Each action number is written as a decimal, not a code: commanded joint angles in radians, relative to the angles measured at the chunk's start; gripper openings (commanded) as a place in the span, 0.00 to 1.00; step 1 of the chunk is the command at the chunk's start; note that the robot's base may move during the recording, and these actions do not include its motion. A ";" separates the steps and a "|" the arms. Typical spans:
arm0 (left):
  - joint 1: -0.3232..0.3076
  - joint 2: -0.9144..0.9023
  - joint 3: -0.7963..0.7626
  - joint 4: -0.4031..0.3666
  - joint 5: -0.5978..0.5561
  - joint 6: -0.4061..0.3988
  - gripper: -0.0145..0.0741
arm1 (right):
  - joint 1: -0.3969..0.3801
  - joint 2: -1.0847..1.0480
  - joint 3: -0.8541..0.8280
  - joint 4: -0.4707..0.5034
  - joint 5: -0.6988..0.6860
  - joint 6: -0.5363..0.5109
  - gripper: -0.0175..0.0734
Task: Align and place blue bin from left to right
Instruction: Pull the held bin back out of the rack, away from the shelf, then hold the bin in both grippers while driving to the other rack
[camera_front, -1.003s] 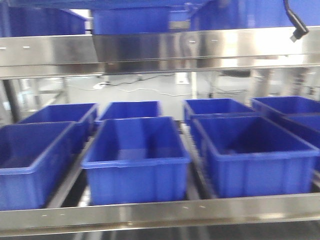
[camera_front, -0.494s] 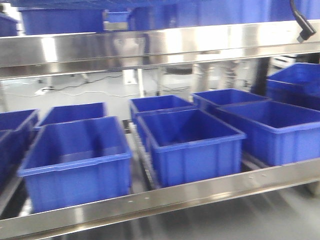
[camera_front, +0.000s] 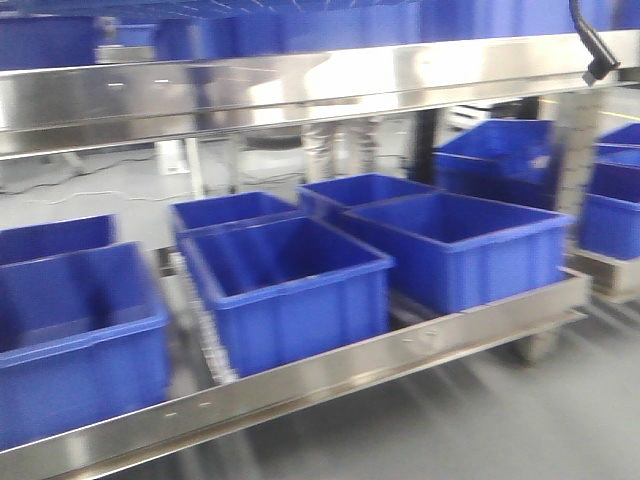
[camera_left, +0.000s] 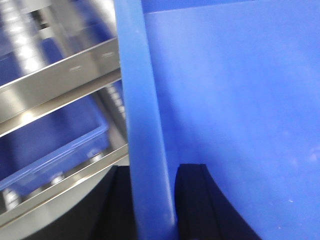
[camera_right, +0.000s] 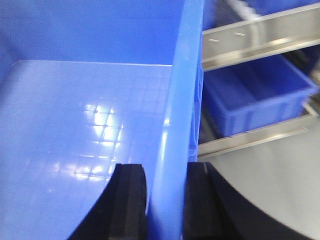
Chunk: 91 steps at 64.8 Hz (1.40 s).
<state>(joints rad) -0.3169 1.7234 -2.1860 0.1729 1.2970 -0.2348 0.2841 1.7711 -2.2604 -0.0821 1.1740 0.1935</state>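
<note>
Blue plastic fills both wrist views: the blue bin (camera_left: 225, 100) hangs between the two arms, gripped at opposite walls, near the steel shelf. It cannot be picked out with certainty in the blurred front view.

**Hazards**
- Slip. Each grip covers only a narrow strip of wall below the rim. If the spacing between the arms changes, a wall can slide out of the fingers and the bin can tilt or drop.
- Twist. Unequal height or speed of the two arms would rack the bin and load one grip more than the other.
- Collision. The front rail (camera_front: 300, 380) and upper rail (camera_front: 300, 90) leave a limited opening, so a bin carried too low or too high would strike steel.
- Occupied slots. Darker crates (camera_front: 290, 280) already stand along the lower level, so a badly chosen position would set the bin down on a crate rim.

**Arm pose**
- The left hand (camera_left: 150, 175) is clamped on the bin wall, one black finger on each face, with the rim running up between them.
- The right hand (camera_right: 167, 172) is clamped likewise. Its inner finger (camera_right: 129, 200) lies over the gridded bin floor, which suggests a reach down over the rim.
- Shelf rails and a crate show beyond each gripped wall.
</note>
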 joint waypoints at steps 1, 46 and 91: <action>-0.007 -0.026 -0.018 -0.005 -0.086 0.014 0.15 | 0.007 -0.026 -0.023 0.005 -0.111 -0.031 0.11; -0.007 -0.026 -0.018 -0.005 -0.086 0.014 0.15 | 0.007 -0.026 -0.023 0.005 -0.111 -0.031 0.11; -0.007 -0.026 -0.018 -0.005 -0.086 0.014 0.15 | 0.007 -0.026 -0.023 0.005 -0.111 -0.031 0.11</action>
<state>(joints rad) -0.3169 1.7234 -2.1860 0.1729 1.2970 -0.2348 0.2841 1.7711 -2.2604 -0.0821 1.1725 0.1941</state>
